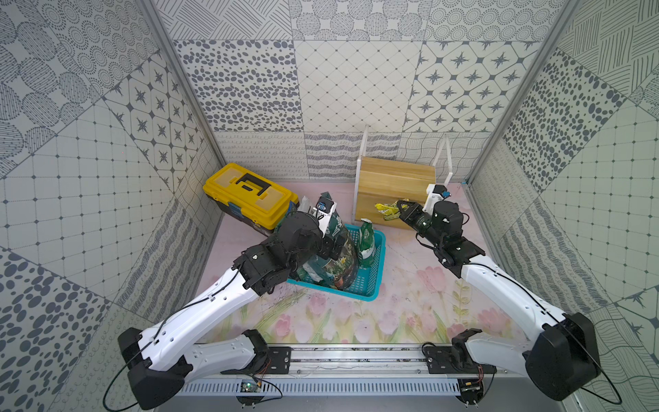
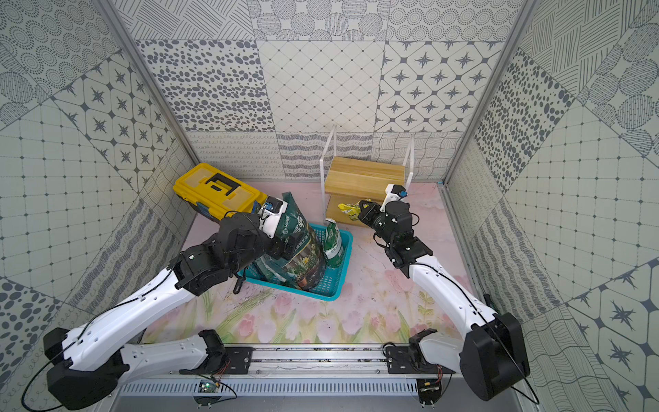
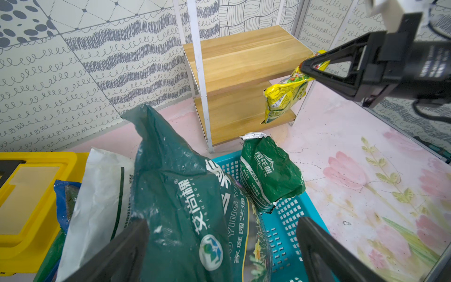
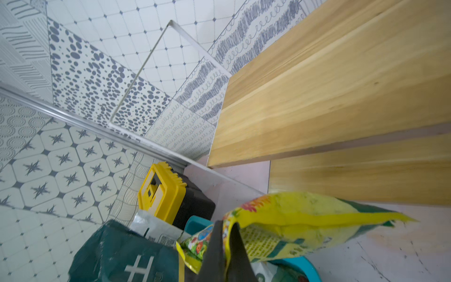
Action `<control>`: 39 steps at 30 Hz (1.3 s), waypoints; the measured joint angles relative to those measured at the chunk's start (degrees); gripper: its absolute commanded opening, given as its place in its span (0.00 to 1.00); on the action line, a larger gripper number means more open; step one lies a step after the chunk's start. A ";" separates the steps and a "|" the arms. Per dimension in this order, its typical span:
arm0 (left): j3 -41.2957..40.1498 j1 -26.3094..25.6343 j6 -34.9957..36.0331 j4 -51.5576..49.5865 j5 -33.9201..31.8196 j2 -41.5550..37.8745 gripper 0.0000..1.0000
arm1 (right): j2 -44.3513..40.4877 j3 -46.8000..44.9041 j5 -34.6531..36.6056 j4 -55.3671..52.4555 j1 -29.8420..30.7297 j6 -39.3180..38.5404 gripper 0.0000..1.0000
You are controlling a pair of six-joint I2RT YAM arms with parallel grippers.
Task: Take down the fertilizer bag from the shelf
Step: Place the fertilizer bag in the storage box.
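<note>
Fertilizer bag (image 3: 284,97) clamped in R gripper (image 3: 308,68) at shelf (image 3: 244,56) front; L gripper (image 3: 224,227) agape.

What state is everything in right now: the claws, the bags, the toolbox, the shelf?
Left claw, open around the big green bag.
Right claw, shut on the yellow bag.
Yellow bag, crumpled, hanging by the shelf's lower board.
Big green bag, upright in the basket.
Small green bag, upright in the basket, top crumpled.
Toolbox, lid closed.
Shelf, upright.
</note>
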 measured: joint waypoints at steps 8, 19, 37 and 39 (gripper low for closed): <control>0.85 0.37 -0.20 0.04 0.20 1.25 1.00 | -4.59 6.95 -10.78 -16.46 1.86 -5.99 0.00; 3.04 7.96 -3.72 -0.24 4.94 2.25 1.00 | -6.88 7.65 -18.23 -30.93 9.25 -9.35 0.00; -5.81 29.77 -18.73 -1.46 15.45 -5.31 1.00 | -0.42 1.49 -21.35 -23.12 19.19 -5.20 0.00; -6.82 31.12 -19.89 -1.62 16.02 -6.01 1.00 | -0.26 0.15 -20.96 -22.82 19.21 -5.16 0.00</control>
